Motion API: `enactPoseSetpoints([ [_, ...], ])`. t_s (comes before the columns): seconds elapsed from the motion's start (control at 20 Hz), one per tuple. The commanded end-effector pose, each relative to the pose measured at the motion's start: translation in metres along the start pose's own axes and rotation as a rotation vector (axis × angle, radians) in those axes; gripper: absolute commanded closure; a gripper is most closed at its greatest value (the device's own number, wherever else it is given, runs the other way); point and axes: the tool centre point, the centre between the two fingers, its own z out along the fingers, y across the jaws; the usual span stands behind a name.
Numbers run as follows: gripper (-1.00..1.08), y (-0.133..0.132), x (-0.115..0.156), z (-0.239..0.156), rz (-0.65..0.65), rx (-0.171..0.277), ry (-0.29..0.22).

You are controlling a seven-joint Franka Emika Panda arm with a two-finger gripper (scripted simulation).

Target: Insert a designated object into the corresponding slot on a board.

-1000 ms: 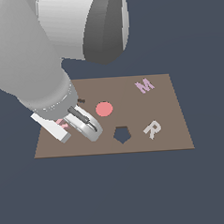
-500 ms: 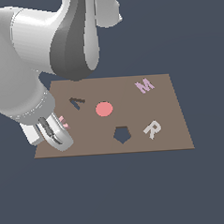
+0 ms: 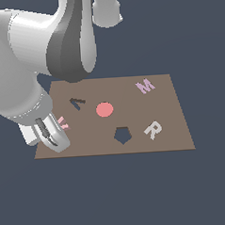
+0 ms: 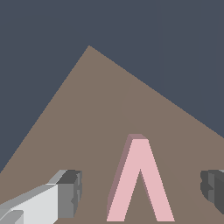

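Gripper fingers are spread, one on each side of the small flat pale pink letter "V" block, not touching it. The block lies flat on the brown rectangular board, near the corner at the exterior view's left, close to the dark V-shaped slot. Recommended: centre both fingers on the outer strokes, descend squarely, then close evenly before lifting.
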Motion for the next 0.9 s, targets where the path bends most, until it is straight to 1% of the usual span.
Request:
enactPoseSetpoints([
  [0.0, -0.92, 0.000, 0.000, 0.002, 0.000, 0.000, 0.000],
  [0.4, -0.92, 0.000, -0.001, 0.020, -0.002, 0.000, 0.000],
  [0.45, 1.08, 0.000, -0.001, 0.020, -0.002, 0.000, 0.000],
  [0.85, 1.08, 0.000, -0.001, 0.020, -0.002, 0.000, 0.000],
])
